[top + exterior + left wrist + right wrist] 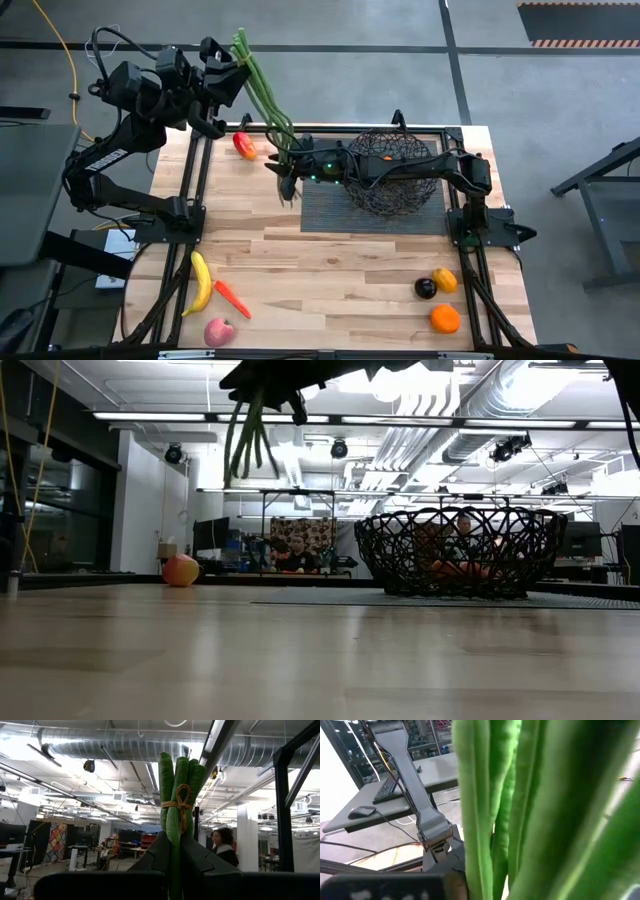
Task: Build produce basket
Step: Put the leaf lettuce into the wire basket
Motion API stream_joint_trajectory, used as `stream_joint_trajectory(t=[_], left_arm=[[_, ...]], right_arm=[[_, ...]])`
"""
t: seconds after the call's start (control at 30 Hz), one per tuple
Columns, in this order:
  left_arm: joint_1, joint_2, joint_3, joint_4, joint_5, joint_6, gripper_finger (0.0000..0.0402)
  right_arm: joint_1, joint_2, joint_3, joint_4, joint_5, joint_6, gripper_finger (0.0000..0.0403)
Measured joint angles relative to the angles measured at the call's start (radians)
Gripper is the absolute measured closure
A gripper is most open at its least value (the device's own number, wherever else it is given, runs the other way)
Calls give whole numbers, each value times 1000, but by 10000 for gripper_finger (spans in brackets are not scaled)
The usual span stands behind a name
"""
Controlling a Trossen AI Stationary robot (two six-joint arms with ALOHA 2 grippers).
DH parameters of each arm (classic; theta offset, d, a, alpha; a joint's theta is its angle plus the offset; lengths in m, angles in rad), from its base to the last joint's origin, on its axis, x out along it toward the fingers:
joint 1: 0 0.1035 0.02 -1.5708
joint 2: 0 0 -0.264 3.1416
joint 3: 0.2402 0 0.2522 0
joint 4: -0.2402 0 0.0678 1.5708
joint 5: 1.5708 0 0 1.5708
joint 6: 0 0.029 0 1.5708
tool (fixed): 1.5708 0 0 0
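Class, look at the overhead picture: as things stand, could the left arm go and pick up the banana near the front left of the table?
Probably not yet. The way to the banana looks open, with only the carrot beside it, but the left gripper is shut on the green beans, so it has no free grip.

Open-plan lab workshop — exposed ceiling ducts (125, 745), strip lights, monitor desks (375, 800)

My left hand (175, 865) grips the green beans (179, 795) upright, tied with tan string (181, 804); a person (222, 847) stands beyond.
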Motion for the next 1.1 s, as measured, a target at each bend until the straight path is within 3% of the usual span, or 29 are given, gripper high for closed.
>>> stream_joint_trajectory(t=[0.23,0.53,0.97,1.1], left_arm=[[14,0,0,23,-1,-3,393],[15,0,0,6,5,-7,393],[6,44,-53,-26,1,-70,393],[6,97,-104,97,13,-152,393]], right_arm=[[0,0,0,-15,-12,0,389],[-4,-31,0,-105,-37,18,397],[-18,-237,0,-650,-9,-99,401],[-18,-304,0,-836,19,-113,402]])
